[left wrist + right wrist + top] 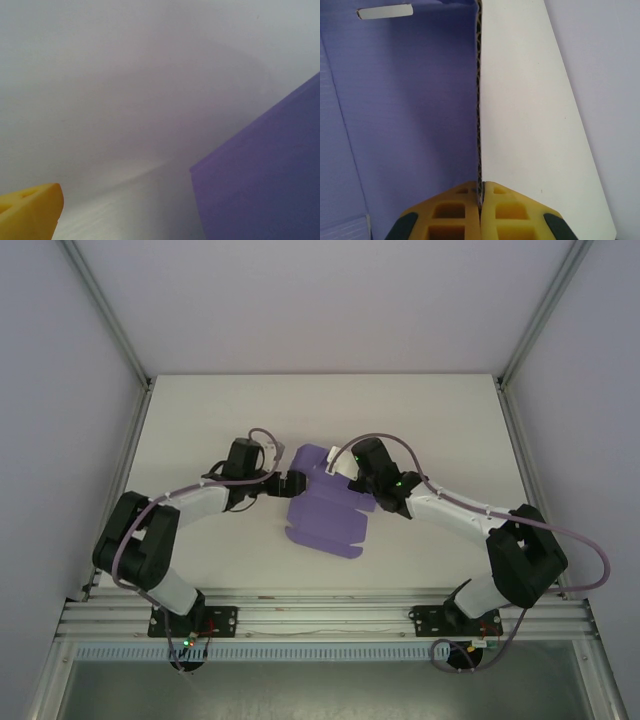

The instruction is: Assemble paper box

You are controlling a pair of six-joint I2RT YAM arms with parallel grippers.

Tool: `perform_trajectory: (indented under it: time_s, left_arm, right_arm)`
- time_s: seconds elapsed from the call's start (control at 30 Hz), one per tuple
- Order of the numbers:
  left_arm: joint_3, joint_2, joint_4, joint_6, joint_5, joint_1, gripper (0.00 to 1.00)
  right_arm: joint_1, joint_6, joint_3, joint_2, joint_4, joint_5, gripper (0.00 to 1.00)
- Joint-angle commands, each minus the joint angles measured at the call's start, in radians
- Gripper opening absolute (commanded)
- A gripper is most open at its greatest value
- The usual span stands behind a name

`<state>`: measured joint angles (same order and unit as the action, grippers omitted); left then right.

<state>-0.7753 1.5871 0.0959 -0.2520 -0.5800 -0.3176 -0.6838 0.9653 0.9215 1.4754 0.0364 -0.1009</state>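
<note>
Two pincers meet at the paper box [325, 518], middle of the top frame.

On the right pincer [480, 186], the yellow fingers [451, 209] are pressed together on the edge of an upright card panel. The corrugated edge runs straight up frame centre from the tips, so it is clamped on the box. The panel's purple face takes the left of the right wrist frame and its white face [525, 115] the right. A slot cutout [385, 12] sits upper left, and the card's top edge is cut off by the frame. The finger bases are cropped at the bottom. In the top view this pincer [347, 468] is mostly hidden under its own wrist. A white sliver of the raised panel shows at the box's upper right.

On the left pincer [291, 484], the jaws are apart. The left wrist frame has one yellow finger [30, 212] bottom left, cropped by the corner. Purple card [265, 175] sits lower right, blurred, with pale out-of-focus background between the two. Contact with the box: can't tell. In the top view the tips sit right at the box's left edge, too small to resolve. The rest of the sheet lies flat on the white table [430, 420], with a notched flap toward lower centre.
</note>
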Motion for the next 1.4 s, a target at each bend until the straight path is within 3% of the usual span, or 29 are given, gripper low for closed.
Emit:
perform_trajectory:
  time_s: [0.0, 0.17, 0.3, 0.47, 0.57, 0.77, 0.93, 0.97, 1.0, 1.1, 1.17, 1.27, 1.37]
  left_arm:
    - [-0.023, 0.034, 0.039, 0.017, -0.049, -0.02, 0.99]
    - [-0.027, 0.057, 0.083, -0.001, -0.077, -0.033, 0.91]
    - [-0.032, 0.083, 0.115, -0.029, -0.084, -0.034, 0.75]
    - [-0.03, 0.112, 0.202, -0.071, -0.179, -0.035, 0.58]
    - [-0.033, 0.124, 0.218, -0.087, -0.188, -0.034, 0.45]
    - [-0.048, 0.145, 0.205, -0.102, -0.17, -0.034, 0.1]
    - [-0.049, 0.151, 0.2, -0.106, -0.157, -0.035, 0.08]
    - [-0.051, 0.152, 0.193, -0.104, -0.154, -0.035, 0.13]
    - [-0.052, 0.146, 0.186, -0.101, -0.148, -0.034, 0.3]
    - [-0.045, 0.124, 0.172, -0.094, -0.133, -0.035, 0.63]
    - [-0.041, 0.093, 0.148, -0.078, -0.107, -0.034, 0.68]
    - [-0.033, 0.032, 0.099, -0.048, -0.055, -0.031, 1.0]
    - [-0.016, -0.036, 0.07, -0.035, -0.002, -0.019, 1.0]
  right_arm:
    - [0.006, -0.047, -0.011, -0.014, -0.024, 0.003, 0.02]
    - [0.006, -0.077, -0.02, -0.011, -0.055, 0.004, 0.02]
    - [0.005, -0.096, -0.026, -0.014, -0.065, 0.034, 0.02]
    - [0.005, -0.11, -0.032, -0.009, -0.084, 0.041, 0.02]
    - [0.006, -0.113, -0.033, -0.011, -0.085, 0.049, 0.02]
    - [0.005, -0.085, -0.043, -0.012, -0.089, 0.051, 0.02]
    - [0.005, -0.051, -0.034, -0.015, -0.075, 0.031, 0.02]
    - [0.006, -0.04, -0.032, -0.015, -0.071, 0.025, 0.02]
    - [0.006, -0.027, -0.028, -0.016, -0.064, 0.019, 0.02]
    - [0.006, 0.028, -0.018, -0.012, -0.053, -0.015, 0.02]
    - [0.004, 0.076, -0.007, -0.007, -0.049, -0.053, 0.02]
    - [-0.002, 0.158, 0.008, 0.008, -0.067, -0.129, 0.01]
    - [-0.013, 0.256, -0.002, 0.03, -0.147, -0.2, 0.01]
